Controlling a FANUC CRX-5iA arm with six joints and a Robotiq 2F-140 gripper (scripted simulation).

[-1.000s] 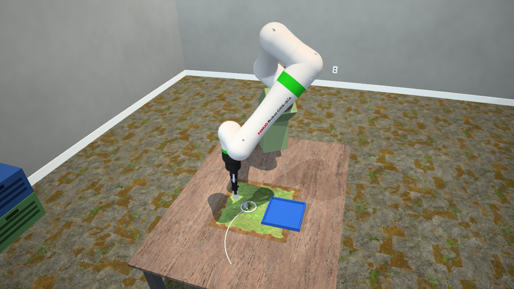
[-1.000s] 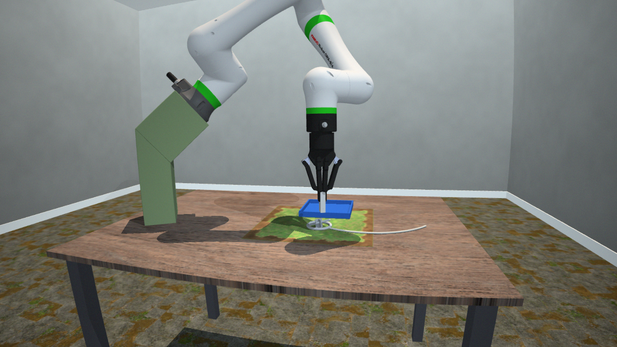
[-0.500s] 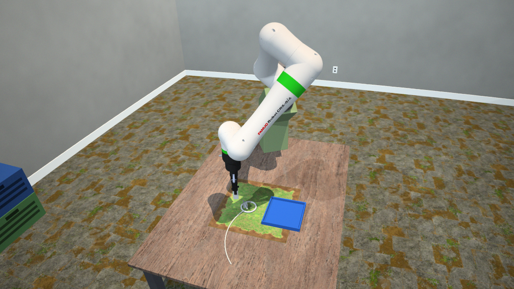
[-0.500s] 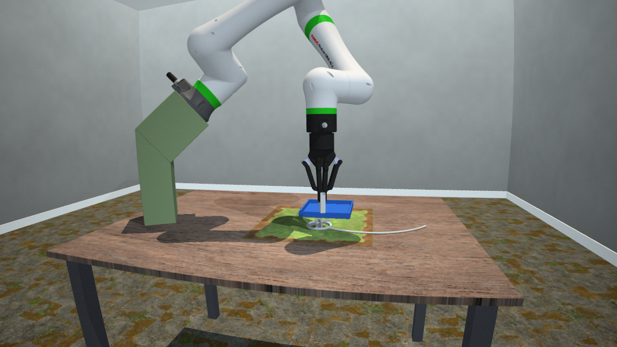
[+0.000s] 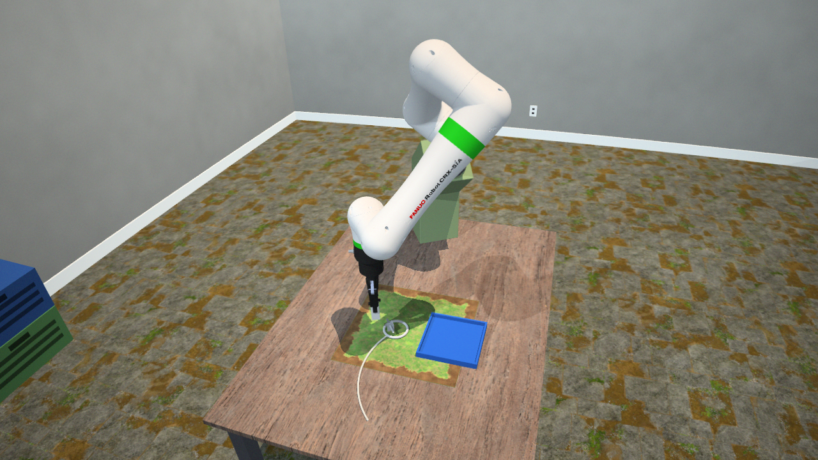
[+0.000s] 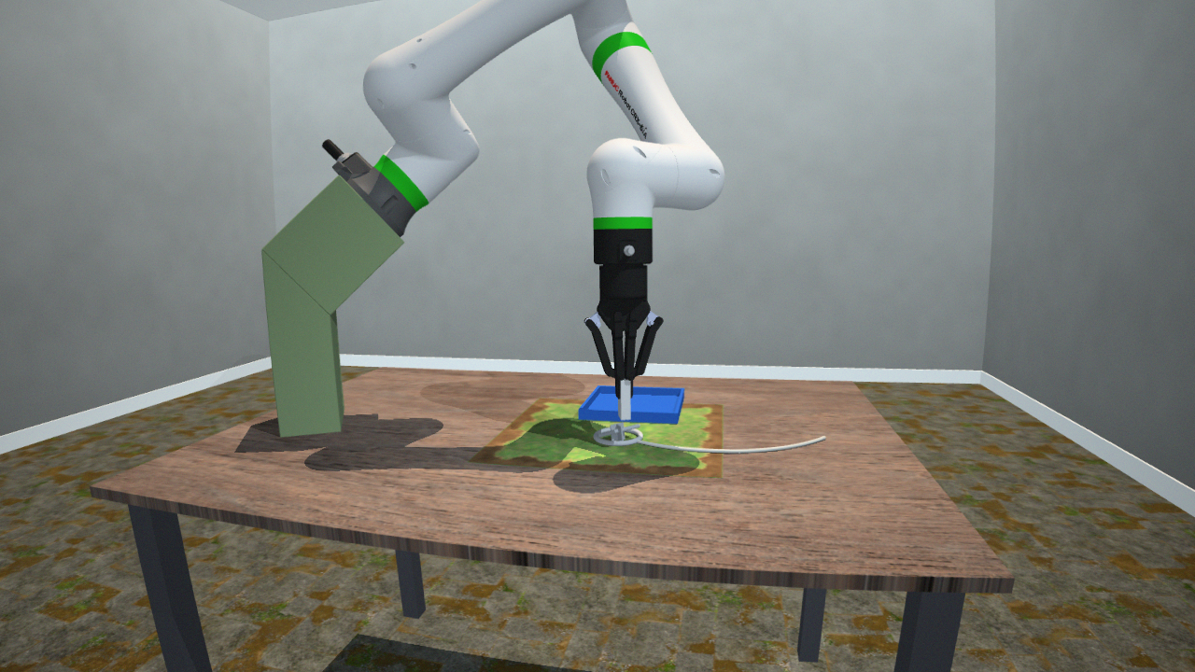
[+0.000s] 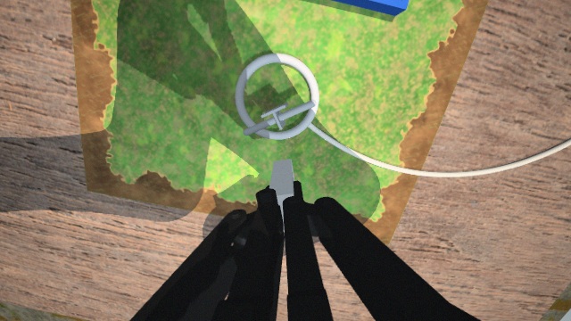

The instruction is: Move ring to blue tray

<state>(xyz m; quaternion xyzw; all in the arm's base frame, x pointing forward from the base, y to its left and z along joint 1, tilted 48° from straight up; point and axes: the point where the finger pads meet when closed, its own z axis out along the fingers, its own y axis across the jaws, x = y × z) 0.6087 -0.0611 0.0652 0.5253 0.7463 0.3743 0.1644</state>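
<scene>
A grey ring [image 7: 277,95] lies on the green mat [image 5: 409,331] around a short stake with a crossbar [image 7: 277,118]. A white cord [image 7: 446,171] runs from the ring across the table. The ring also shows in the top view [image 5: 395,329] and in the exterior view [image 6: 616,436]. The blue tray [image 5: 452,339] sits on the mat's right side, empty; the wrist view shows only its corner [image 7: 370,4]. My gripper [image 7: 285,174] [image 5: 376,313] [image 6: 624,409] points straight down, shut on a pale rod that ends a little above the mat beside the ring. It holds the rod.
The arm's green pedestal [image 5: 440,200] stands at the table's back edge. The cord's free end [image 5: 365,366] curves toward the table's front. A blue and green cabinet [image 5: 22,326] stands on the floor at far left.
</scene>
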